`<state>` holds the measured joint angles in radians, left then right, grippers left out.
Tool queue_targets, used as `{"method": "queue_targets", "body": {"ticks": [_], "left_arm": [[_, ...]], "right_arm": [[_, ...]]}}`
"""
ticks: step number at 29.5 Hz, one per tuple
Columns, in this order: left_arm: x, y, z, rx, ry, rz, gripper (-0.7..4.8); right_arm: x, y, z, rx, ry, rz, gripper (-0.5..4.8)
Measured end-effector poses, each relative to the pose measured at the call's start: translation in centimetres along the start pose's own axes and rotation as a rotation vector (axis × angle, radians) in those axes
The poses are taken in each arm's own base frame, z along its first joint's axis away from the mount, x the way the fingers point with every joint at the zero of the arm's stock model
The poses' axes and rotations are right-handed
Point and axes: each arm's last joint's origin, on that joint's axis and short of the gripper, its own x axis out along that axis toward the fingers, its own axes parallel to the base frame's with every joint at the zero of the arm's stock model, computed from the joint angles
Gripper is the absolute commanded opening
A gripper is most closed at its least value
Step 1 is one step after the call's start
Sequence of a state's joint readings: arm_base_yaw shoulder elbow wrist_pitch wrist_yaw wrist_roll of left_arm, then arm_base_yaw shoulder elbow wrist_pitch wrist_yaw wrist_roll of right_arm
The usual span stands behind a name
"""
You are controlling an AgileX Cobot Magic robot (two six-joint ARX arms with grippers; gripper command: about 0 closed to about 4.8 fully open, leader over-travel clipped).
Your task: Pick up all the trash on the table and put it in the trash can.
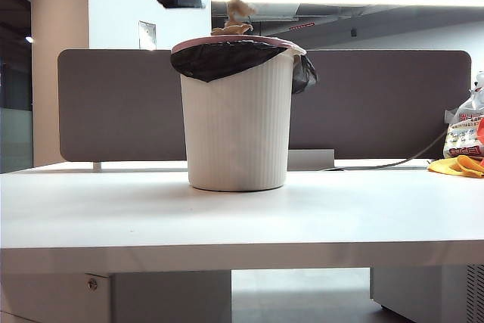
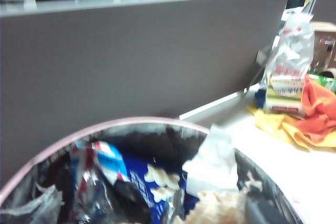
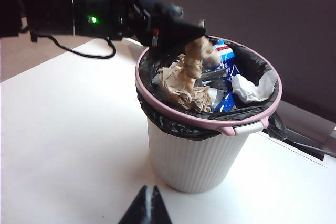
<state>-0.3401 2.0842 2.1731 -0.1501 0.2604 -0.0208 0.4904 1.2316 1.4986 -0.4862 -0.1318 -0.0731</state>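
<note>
**Two paper wads seen at the trash can, left gripper spread above it**

Two wads of tan-brown trash are seen at the mouth of the trash can (image 1: 237,122), which stands upright near the middle of the table (image 1: 227,221). One wad (image 3: 184,85) lies inside on top of the other rubbish, against the near side of the pink rim. The other wad (image 3: 202,51) is seen just above it, right below the left gripper (image 3: 181,27); whether it is touched by the fingers cannot be told. The left gripper is held over the left edge of the can, and its jaws are spread wide. In the exterior view it is seen as a dark shape at the top, above and left of the can.

A blue and white wrapper (image 2: 131,177) and a white tissue (image 2: 212,161) are seen inside the black liner.

The right gripper (image 3: 148,208) is held high over the table, on the near side of the can and apart from it, its fingers pressed together with nothing between them.

A printed plastic bag (image 1: 465,130) and a yellow cloth (image 1: 454,166) are seen at the right end of the table, well apart from the can.
</note>
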Motion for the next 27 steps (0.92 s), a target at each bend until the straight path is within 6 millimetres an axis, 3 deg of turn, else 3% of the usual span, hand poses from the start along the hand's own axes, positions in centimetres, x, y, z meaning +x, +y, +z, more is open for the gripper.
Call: {"method": "queue_targets", "body": {"ticks": [4,8,16,23,27], "left_arm": [[0.1,0.1,-0.4,0.008,0.036,0.010,4.79],[0.4,0.1,-0.8,-0.092,0.036,0.007,4.79],[-2.1,-0.8,4.3,-0.118,-0.201,-0.083,4.79],[-2.8,-0.8,4.6,-0.232,-0.115,-0.325,4.79],[-4.2,-1.1,6.2,-0.220,-0.150,-0.350,4.79]], "right_arm": [[0.2,0.0,0.0,-0.001,-0.005,0.000,-0.04],[0.9,-0.1,-0.1,-0.001,-0.002,0.000,-0.04],[3.3,-0.5,0.3,-0.013,-0.093,-0.006,-0.03],[5.6,-2.8,0.3,-0.030,-0.183,0.014,-0.03],[7.5,-4.9,-0.5,-0.020,-0.202,0.017,-0.01]]}}
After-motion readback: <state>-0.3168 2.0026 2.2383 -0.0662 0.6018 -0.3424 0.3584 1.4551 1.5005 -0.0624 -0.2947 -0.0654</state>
